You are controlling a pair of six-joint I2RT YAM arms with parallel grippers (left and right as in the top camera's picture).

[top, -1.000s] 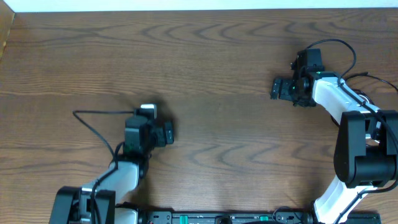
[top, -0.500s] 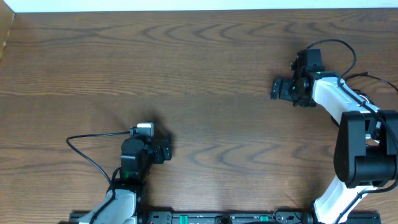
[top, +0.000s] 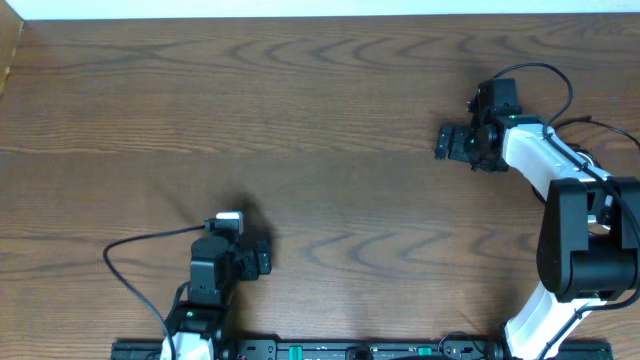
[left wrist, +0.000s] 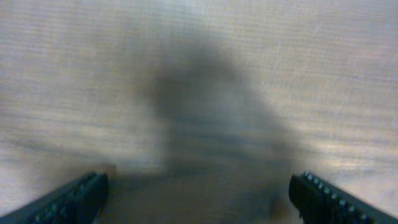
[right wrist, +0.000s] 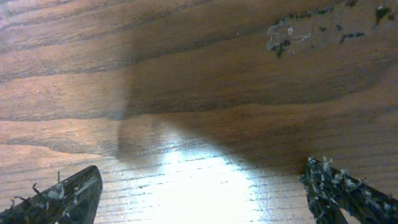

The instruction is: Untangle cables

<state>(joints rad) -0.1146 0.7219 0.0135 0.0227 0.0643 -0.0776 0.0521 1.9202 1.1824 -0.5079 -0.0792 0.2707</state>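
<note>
Left hand [left wrist: 199,190] and right hand [right wrist: 202,180], fingers wide apart, above wooden table [top: 320,100]

No text, label, brand, number or sign can be read in any view; the dark brown wood-grain bench [top: 330,120] carries only its grain and a worn, speckled patch; the black rail along the bottom edge of the overhead frame [top: 330,352] has small green and pale marks, too small to make out; the left wrist view is too blurred to read.
</note>
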